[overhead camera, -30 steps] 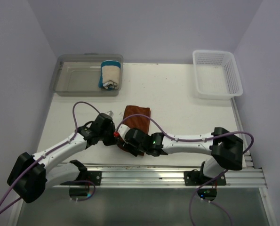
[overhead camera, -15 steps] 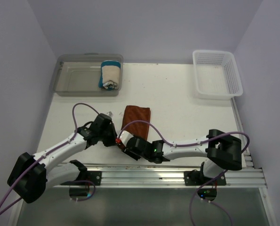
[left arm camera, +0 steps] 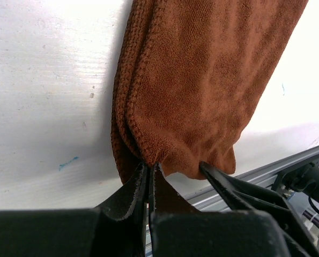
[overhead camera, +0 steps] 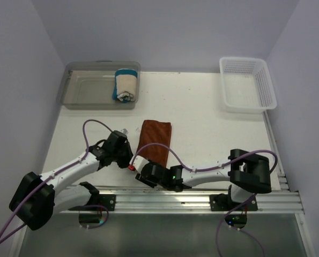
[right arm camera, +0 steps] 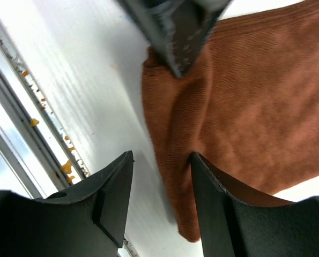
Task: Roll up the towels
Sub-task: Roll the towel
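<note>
- A white tabletop (overhead camera: 202, 118) sits between pale lilac walls, with a metal rail (overhead camera: 202, 198) along its near edge behind both hands.
- Well beyond the left hand (left arm camera: 148, 166) and to its left stands a clear plastic bin (overhead camera: 89, 88). Inside, at the bin's right end, lies the cream towel (overhead camera: 126, 84), rolled, with blue edges showing.
- Well beyond the right hand (right arm camera: 160, 155) and off to its right stands a white mesh basket (overhead camera: 245, 85).
- The rust-brown towel (overhead camera: 155, 134) lies folded in a long strip on the tabletop, stretching away from the two hands. Its plush layers are stacked along the left edge.
- The left hand's fingers are pressed together, pinching the towel's near left corner.
- The right hand is just beside it at the same near end, its fingers apart. One is over the cloth and the other over bare tabletop.
- The two hands crowd the near edge, with the left fingertip in the right wrist view.
</note>
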Available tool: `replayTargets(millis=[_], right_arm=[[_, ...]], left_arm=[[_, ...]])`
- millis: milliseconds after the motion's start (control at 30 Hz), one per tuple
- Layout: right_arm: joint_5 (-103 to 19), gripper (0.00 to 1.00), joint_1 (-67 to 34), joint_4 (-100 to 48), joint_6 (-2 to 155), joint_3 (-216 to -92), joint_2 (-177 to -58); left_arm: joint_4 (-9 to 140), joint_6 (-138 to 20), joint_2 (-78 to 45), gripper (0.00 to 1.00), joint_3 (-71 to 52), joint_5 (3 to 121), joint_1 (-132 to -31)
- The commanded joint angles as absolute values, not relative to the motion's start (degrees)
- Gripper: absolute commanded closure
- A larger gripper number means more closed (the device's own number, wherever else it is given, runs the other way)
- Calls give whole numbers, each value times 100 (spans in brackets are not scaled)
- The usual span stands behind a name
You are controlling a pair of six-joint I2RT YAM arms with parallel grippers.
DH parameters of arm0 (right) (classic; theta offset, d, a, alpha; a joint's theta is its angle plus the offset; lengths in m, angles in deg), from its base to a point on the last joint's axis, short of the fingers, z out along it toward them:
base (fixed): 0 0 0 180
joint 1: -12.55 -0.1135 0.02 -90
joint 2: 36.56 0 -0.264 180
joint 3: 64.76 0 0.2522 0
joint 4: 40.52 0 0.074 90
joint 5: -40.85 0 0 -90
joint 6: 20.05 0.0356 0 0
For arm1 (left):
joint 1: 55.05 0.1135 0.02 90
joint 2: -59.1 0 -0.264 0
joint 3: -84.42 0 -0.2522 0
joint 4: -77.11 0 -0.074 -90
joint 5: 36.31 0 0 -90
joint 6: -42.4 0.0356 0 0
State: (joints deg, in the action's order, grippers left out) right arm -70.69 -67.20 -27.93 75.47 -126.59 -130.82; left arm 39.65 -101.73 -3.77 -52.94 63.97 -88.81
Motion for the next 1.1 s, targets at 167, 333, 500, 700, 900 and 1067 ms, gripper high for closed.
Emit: replayTargets(millis=[167,333,500,700,900,1067], right_arm=[[-7253,51,-6822,-3177,7646,-12633,-13579],[-7314,77,-6822,-3283,7821,-12598,-13658],[-7359,100,-6822,-3064,7708,-12782,-13465],[-6719,100,-6673,-2529,7698,-13115,-13096],[-5725,100,-6322,-2123,7822,-13353,-13034],[-4934,100,-6005,-2061,8015,-13406,-13017]], left_arm=[[4234,-10368,-260,100,-5387,6467,-8837],[4208,-10324,-181,100,-5370,6467,-8837],[4068,-10262,47,98,-5326,6371,-8837],[3805,-10157,91,28,-5089,6248,-8828],[3576,-9947,311,21,-5009,6142,-8661],[3426,-9657,688,24,-5106,6414,-7977]])
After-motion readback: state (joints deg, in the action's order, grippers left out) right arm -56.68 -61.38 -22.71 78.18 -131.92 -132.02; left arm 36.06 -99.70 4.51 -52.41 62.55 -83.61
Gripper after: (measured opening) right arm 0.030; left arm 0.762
